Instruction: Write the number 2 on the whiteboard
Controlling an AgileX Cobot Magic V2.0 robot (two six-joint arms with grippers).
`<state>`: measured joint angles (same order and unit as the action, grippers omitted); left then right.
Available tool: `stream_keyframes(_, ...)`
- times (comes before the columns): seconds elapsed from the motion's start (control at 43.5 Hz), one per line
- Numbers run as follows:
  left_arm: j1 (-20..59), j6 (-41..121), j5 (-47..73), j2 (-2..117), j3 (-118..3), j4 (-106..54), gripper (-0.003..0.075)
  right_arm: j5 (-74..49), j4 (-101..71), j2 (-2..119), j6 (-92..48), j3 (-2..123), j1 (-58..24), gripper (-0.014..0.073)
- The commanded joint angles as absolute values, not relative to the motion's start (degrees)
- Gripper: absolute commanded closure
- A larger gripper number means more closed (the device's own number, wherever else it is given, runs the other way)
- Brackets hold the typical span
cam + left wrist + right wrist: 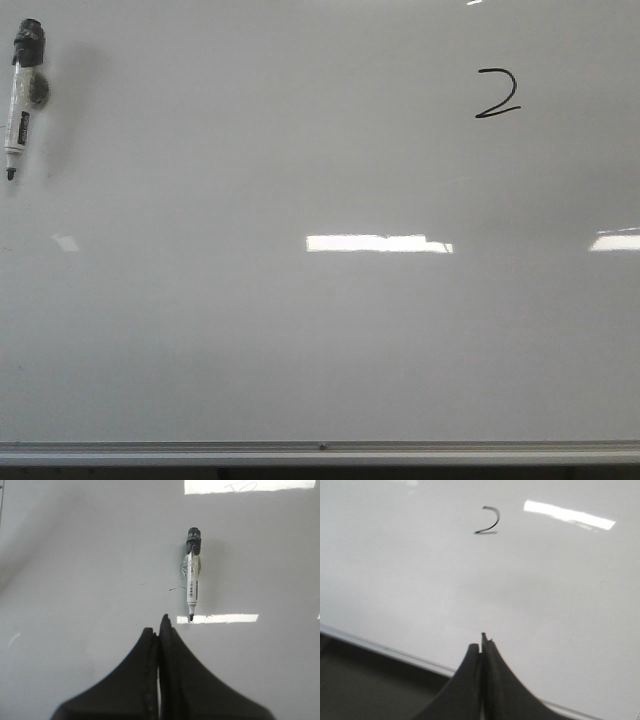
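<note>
The whiteboard (pixel 300 340) fills the front view, with a silver edge rail (pixel 320 452) at the near side. A black hand-drawn number 2 (pixel 497 95) stands at its far right; it also shows in the right wrist view (pixel 488 521). A white marker with a black cap (pixel 21 98) lies at the far left, tip toward me; it also shows in the left wrist view (pixel 192 575). My left gripper (pixel 160 625) is shut and empty, just short of the marker's tip. My right gripper (pixel 482 642) is shut and empty, over the board's edge, well short of the 2.
Bright rectangular light reflections (pixel 378 243) lie across the board's middle and right (pixel 615 241). The board's rail (pixel 385 650) and a dark surface beyond it (pixel 365 685) show in the right wrist view. Neither arm shows in the front view.
</note>
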<state>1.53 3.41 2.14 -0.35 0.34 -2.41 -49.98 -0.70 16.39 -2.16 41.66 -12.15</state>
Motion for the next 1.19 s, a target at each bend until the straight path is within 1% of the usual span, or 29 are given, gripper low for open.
stream_keyframes(0.0,1.9,3.4,-2.9,-1.2,0.7,-3.0,0.0741,-36.7,0.0,12.8,-2.3,36.7,-7.9,0.0662)
stream_keyframes(0.138,1.9,3.4,-2.9,-1.2,0.7,-3.0,0.0741,-27.5,0.0,7.7,-2.3,27.1,-3.1,0.0662)
stream_keyframes(0.299,1.9,3.4,-2.9,-1.2,0.7,-3.0,0.0741,-18.4,-0.3,3.7,-2.3,17.3,0.3,0.0662)
stream_keyframes(0.483,1.9,3.4,-2.9,-1.2,0.7,-3.0,0.0741,-8.0,-0.3,0.8,-2.3,7.2,1.4,0.0662)
stream_keyframes(0.712,1.9,3.4,-2.9,-1.2,0.7,-3.0,0.0741,4.7,-0.3,-1.8,-2.2,-0.7,1.4,0.0662)
stream_keyframes(1.172,1.9,3.4,-2.9,-1.2,0.7,-3.0,0.0741,5.0,-3.1,-1.7,-2.0,-0.7,2.6,0.0662)
